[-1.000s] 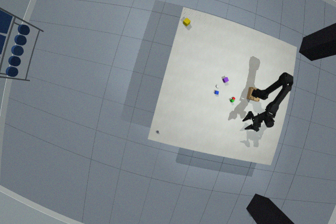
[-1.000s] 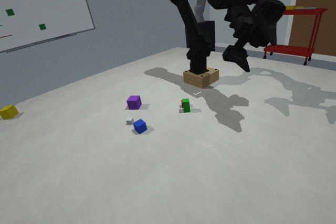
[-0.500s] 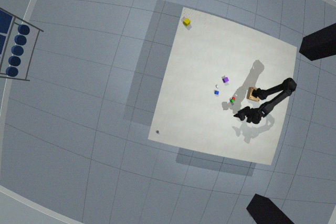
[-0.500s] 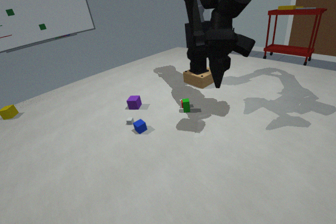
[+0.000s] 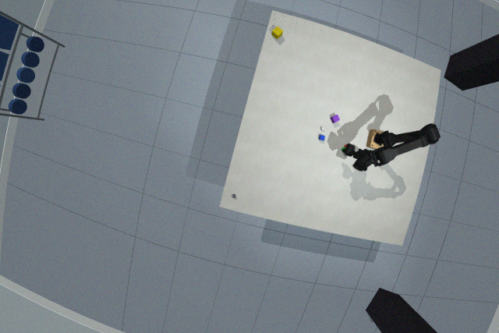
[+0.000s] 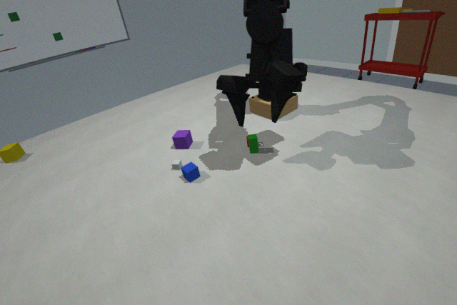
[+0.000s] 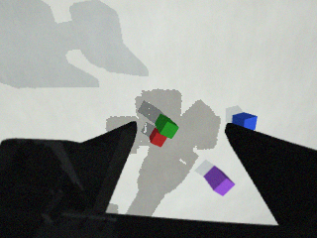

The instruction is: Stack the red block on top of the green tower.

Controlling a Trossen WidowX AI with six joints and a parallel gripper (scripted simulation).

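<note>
The green tower (image 6: 253, 143) (image 7: 166, 126) stands upright on the table top. The red block (image 6: 248, 141) (image 7: 158, 138) is right beside it, mostly hidden behind it in the exterior view; I cannot tell if they touch. In the top view only slivers of the green tower and red block show beside the gripper. My gripper (image 6: 258, 124) (image 7: 179, 126) is open and empty, pointing down. It hangs above the tower and the red block, and both show between the fingertips in the wrist view.
A purple block (image 5: 335, 118) (image 6: 182, 139) (image 7: 219, 180), a blue block (image 5: 321, 137) (image 6: 190, 171) (image 7: 244, 121) and a small white block (image 5: 322, 128) (image 6: 176, 164) lie nearby. A yellow block (image 5: 277, 32) (image 6: 12, 152) and a small grey thing (image 5: 233, 196) lie farther off. The arm's wooden base (image 5: 374, 139) (image 6: 261, 106) is behind.
</note>
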